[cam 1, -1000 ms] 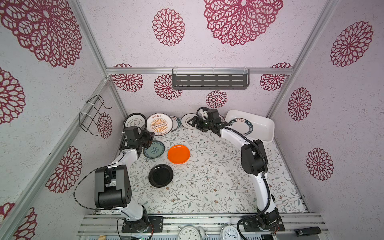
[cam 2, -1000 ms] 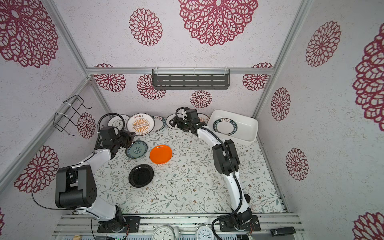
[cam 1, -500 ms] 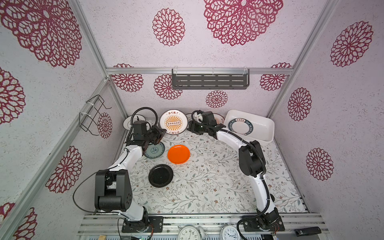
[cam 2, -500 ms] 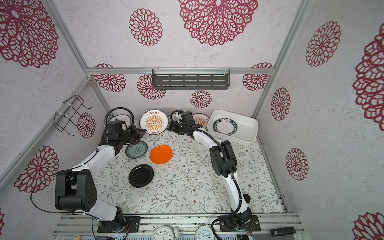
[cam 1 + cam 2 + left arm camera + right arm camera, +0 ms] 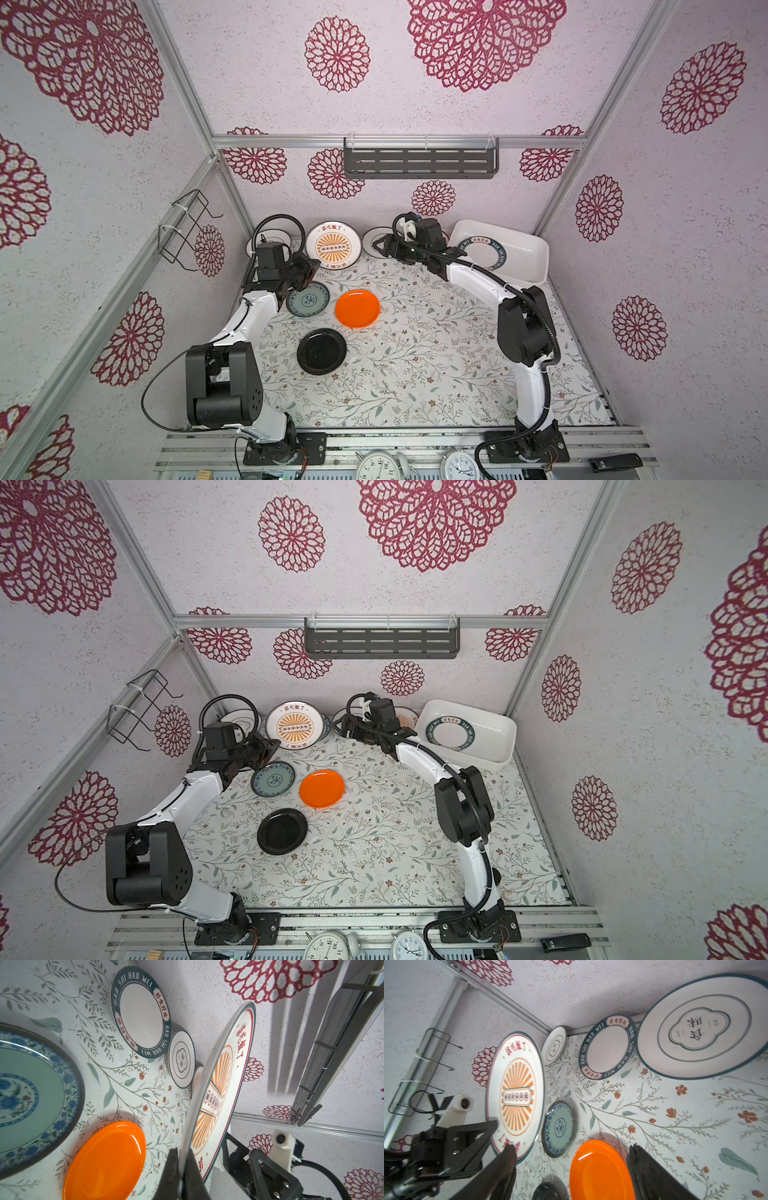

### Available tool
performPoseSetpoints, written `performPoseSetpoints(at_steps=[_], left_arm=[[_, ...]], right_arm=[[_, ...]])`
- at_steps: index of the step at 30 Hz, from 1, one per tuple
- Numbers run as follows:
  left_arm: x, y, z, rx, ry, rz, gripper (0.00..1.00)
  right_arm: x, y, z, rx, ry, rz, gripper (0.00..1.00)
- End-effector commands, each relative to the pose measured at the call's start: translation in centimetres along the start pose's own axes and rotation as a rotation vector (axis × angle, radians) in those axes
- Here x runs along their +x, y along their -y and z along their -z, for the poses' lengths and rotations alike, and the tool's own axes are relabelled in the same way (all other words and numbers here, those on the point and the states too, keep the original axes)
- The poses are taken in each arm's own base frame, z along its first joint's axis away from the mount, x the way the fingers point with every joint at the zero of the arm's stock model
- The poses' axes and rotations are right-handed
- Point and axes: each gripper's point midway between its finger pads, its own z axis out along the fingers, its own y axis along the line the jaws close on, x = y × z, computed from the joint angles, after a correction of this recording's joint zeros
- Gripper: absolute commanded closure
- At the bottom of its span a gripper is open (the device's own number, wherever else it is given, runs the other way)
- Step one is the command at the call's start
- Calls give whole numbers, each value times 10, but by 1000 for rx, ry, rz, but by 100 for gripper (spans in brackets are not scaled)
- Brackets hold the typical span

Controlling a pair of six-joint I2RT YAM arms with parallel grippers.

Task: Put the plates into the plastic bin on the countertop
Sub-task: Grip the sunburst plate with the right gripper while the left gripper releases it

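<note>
Orange rays on white mark the round sunburst plate, which a second ago was already held up, a little lower. It now stands nearly on edge above the leaf-printed white countertop, its lower rim pinched between the closed jaws of the left gripper. Over the same second the right gripper has risen a little beside the raised plate. Its jaws stand wide and empty, with one fingertip just beside the plate's rim; whether it touches, I cannot tell. That reads as a handover being set up, since the bin sits in the far right corner, on the right arm's side, and the plate would have to pass across. One white plate with a dark green lettered rim already lies in the bin. The teal patterned plate, the plain orange plate and the plain black plate lie flat on the countertop, and several more sit along the back wall, so most of the task looks still ahead.
</note>
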Motion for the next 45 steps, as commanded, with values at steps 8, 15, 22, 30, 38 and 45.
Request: performPoseSetpoints(at_steps=[8,15,22,30,38,45], left_arm=[[27,62,-9,158,-99,-137,100],[29,72,-8,191,-107,-158,100],[26,76,-9,197,-104,-165,89],[22,75,-8,173,-90,-185,48],[11,65,1,72,-40,-234,14],[-3,70,12,52,66,-276,2]], right_arm=[[-20,-28,-2,-84,54,-19,33],[-22,-23,-2,-54,57,-25,64],[-18,-17,-4,-33,48,-38,93],[-25,-15,-2,-39,59,-47,99],[-51,6,15,-32,100,-68,99],[-94,51,45,34,176,-101,99]])
